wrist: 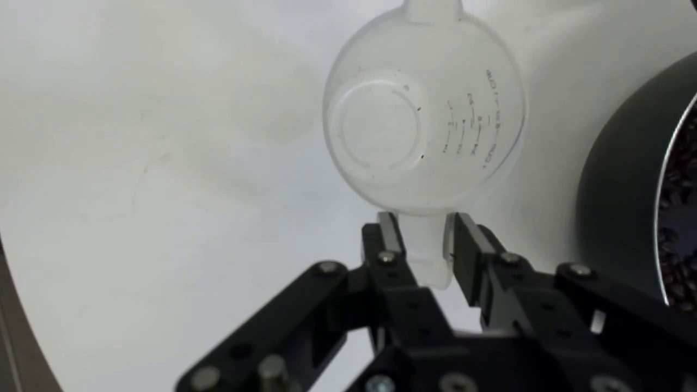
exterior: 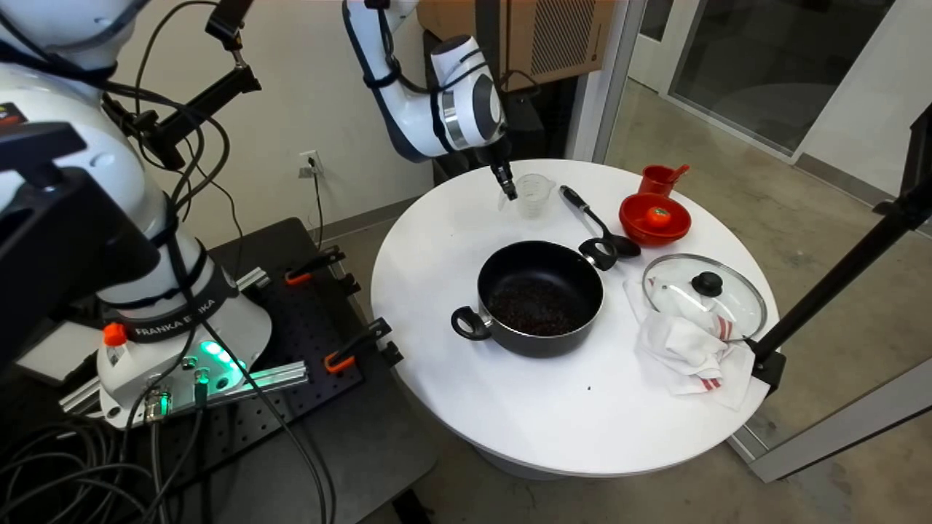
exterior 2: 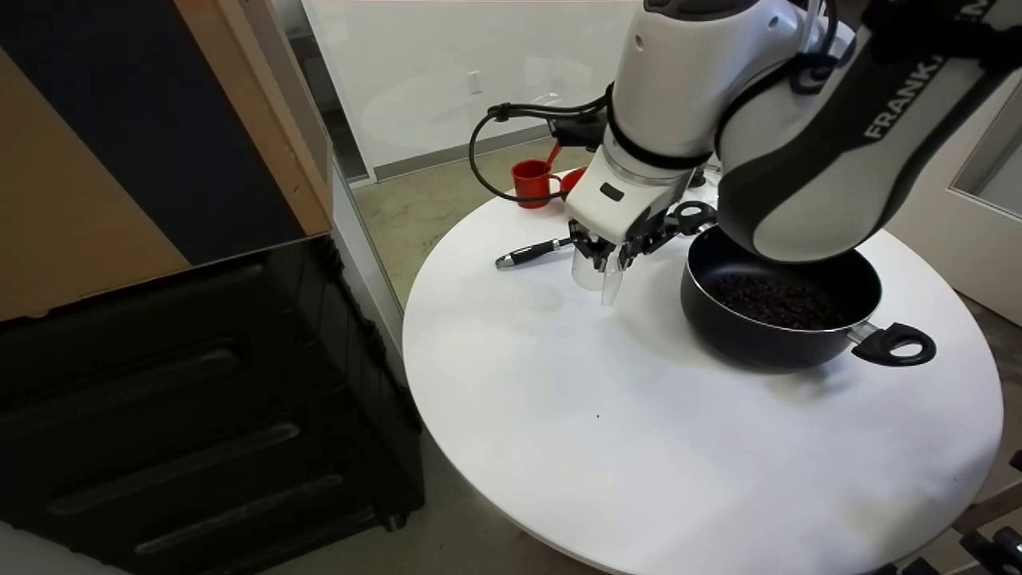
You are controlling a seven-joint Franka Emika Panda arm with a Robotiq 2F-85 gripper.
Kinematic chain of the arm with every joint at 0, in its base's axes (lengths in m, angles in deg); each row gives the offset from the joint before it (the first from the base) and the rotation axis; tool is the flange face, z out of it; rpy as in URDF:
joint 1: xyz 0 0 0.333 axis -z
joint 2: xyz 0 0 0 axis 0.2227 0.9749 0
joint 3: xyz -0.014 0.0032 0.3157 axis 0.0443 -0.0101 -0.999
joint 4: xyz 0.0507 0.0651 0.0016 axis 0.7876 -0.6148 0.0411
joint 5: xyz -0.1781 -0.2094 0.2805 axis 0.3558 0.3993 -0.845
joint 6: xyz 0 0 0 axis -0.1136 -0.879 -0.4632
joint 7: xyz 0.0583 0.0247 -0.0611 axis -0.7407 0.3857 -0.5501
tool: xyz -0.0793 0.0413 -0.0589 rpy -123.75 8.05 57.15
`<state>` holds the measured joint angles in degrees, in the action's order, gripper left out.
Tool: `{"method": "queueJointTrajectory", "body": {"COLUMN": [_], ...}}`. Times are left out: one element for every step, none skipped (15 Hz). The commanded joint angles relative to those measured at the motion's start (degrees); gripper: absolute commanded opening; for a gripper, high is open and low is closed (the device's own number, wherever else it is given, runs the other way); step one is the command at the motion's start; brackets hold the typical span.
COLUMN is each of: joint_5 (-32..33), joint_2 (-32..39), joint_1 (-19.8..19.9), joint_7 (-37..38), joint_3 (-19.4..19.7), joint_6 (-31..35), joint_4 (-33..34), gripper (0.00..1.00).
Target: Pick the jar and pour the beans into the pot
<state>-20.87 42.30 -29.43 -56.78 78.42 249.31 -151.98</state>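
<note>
The jar is a clear measuring cup with printed marks; it shows in both exterior views (exterior: 535, 198) (exterior 2: 587, 275) and in the wrist view (wrist: 446, 177). Only a few dark specks are in it. It stands about upright, on or just above the table; I cannot tell which. My gripper (wrist: 422, 231) is shut on its handle, a finger on each side; it also shows in both exterior views (exterior: 512, 193) (exterior 2: 613, 262). The black pot (exterior: 539, 346) (exterior 2: 758, 345) (wrist: 612, 179) stands beside the jar. Dark beans (exterior: 535, 306) (exterior 2: 774, 299) (wrist: 675, 269) cover its bottom.
A black ladle (exterior: 593, 218) lies close to the jar. A red bowl (exterior: 648, 231) with a tomato, a red cup (exterior: 657, 180), a glass lid (exterior: 677, 280) and a white towel (exterior: 684, 346) are at the table's side. Pot handles (exterior: 472, 324) stick out.
</note>
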Motion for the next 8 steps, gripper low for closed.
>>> {"method": "queueJointTrajectory", "body": {"joint_5": [2.08, 1.57, 1.04, 0.80, 0.68, 0.61, 0.61, 0.63], "joint_2": [3.51, 4.38, 5.11, 5.62, 5.89, 5.87, 5.72, 5.54], "joint_1": [-7.21, -8.65, -9.49, -10.15, -10.30, -9.93, -9.26, -8.62], "joint_7": [3.92, 3.99, 3.83, 3.77, 3.63, 3.49, 3.31, 3.13], "joint_3": [9.00, 10.61, 11.47, 12.01, 11.83, 11.10, 10.02, 9.02], "joint_6": [7.21, 8.16, 8.61, 8.76, 8.16, 7.40, 6.64, 6.07], "joint_4": [-0.50, -0.79, -1.16, -1.47, -1.85, -2.27, -2.75, -3.19], "gripper": [0.07, 0.07, 0.07, 0.07, 0.07, 0.07, 0.07, 0.07]}}
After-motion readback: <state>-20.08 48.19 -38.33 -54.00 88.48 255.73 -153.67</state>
